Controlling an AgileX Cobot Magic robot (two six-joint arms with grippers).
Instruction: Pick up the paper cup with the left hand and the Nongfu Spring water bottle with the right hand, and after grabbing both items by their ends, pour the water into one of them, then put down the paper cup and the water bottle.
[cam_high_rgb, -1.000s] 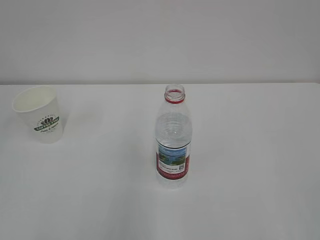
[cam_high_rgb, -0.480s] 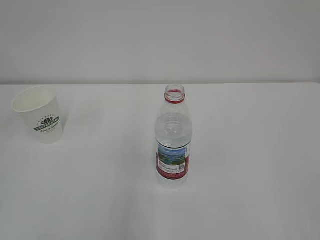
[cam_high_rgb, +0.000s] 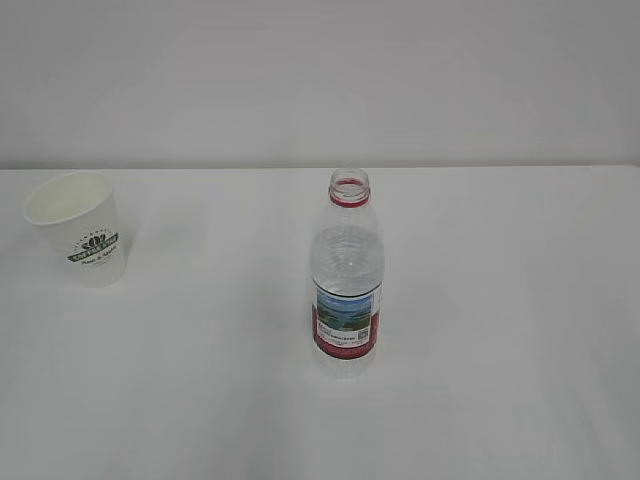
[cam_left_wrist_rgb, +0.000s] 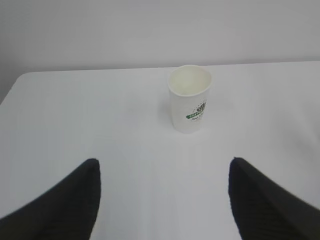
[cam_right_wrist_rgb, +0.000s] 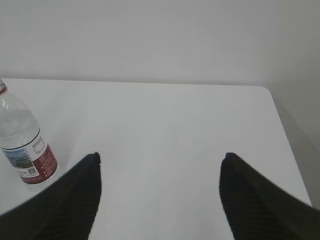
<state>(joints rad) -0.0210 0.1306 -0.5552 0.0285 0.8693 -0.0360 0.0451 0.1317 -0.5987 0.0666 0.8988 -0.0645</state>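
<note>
One paper cup (cam_high_rgb: 76, 240), one Nongfu Spring water bottle (cam_high_rgb: 347, 280), upright on white counter (cam_high_rgb: 500, 320).
Cup at 9 o'clock of bottle; left gripper (cam_left_wrist_rgb: 162, 200) and right gripper (cam_right_wrist_rgb: 160, 195) each spread wide, empty, touching nothing.

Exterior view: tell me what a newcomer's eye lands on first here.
The uncapped Nongfu Spring water bottle stands upright mid-table, its red label the only strong colour. The paper cup stands apart at the far left, mouth up. Both wrist views show black jaws spread wide, holding nothing.
</note>
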